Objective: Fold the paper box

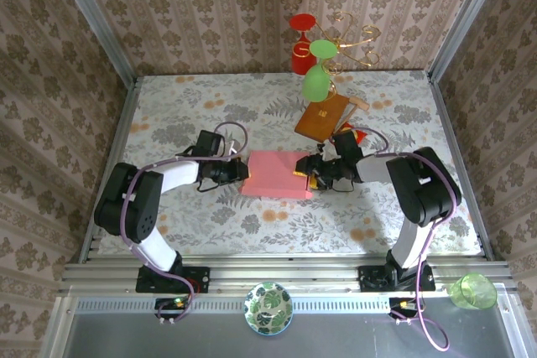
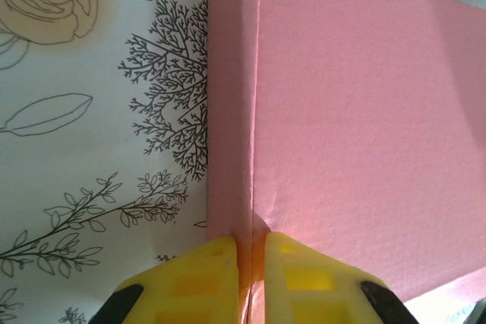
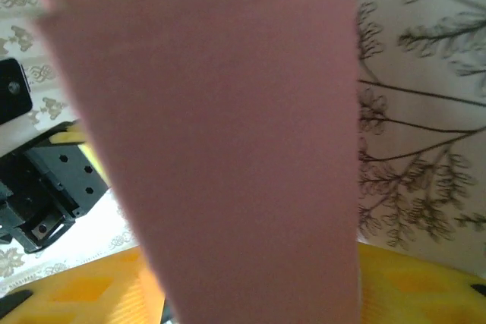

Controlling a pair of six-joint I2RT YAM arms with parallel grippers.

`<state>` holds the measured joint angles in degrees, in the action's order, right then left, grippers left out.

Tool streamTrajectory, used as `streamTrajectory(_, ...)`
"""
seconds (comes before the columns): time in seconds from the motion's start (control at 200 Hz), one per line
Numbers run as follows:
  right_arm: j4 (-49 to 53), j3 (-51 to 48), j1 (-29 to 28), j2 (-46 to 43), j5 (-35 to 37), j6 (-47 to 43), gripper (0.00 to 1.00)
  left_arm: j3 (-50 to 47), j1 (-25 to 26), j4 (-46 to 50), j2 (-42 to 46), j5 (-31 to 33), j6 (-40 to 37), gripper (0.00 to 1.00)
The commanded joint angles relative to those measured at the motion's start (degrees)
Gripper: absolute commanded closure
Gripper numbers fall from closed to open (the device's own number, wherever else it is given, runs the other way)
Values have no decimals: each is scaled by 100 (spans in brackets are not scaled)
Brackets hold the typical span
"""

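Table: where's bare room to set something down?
Free: far-left corner and the near strip in front of the box. Crowded: mid-table, where left arm and right arm meet the box, and behind it around the board and green glass.

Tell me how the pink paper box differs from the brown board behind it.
The paper box is pink, the brown board wood-toned. The box lies square to the table edge; the board sits turned at an angle. The left gripper pinches the box's edge and the right gripper is at its opposite edge; neither holds the board. Both are rectangular.
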<state>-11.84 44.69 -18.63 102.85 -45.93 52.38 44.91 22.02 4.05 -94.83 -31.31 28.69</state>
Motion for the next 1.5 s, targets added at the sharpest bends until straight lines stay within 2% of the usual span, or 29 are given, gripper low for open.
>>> streamTrajectory(0.0,-664,-107,-166,36,-155,567,46,-297,-90,411,-152,488,152,86)
streamTrajectory(0.145,-1053,-234,-211,-18,122,1312,58,-241,-152,122,102,266,474,84)
streamTrajectory(0.255,-1170,-256,-205,-84,274,2012,68,-241,-223,-243,450,171,829,76)
streamTrajectory(0.37,-810,-123,-190,-230,269,2627,70,-269,-285,-646,1012,330,1137,62)
streamTrajectory(0.485,-166,15,-120,-499,245,3238,71,-112,-338,-666,1472,458,979,54)
streamTrajectory(0.595,476,98,-16,-741,82,3872,70,-149,-400,-857,1841,549,814,50)
streamTrajectory(0.67,770,72,72,-929,-38,4244,70,-163,-458,-723,1992,944,992,47)
streamTrajectory(0.83,1086,120,266,-1222,-403,4701,70,157,-794,261,1791,817,2466,47)
streamTrajectory(0.96,1427,270,355,-1253,-686,4747,70,196,-805,639,1798,558,3904,46)
streamTrajectory(1.04,1426,332,390,-1172,-882,4817,71,206,-830,1206,1832,518,4590,45)
streamTrajectory(1.12,1343,352,412,-1171,-932,4897,71,-47,-804,975,1858,348,5447,44)
streamTrajectory(1.205,1273,430,413,-1051,-1087,4897,71,-219,-677,750,1907,451,6201,42)
streamTrajectory(1.495,1210,477,426,-831,-1365,4760,73,-286,-408,171,1370,126,7544,39)
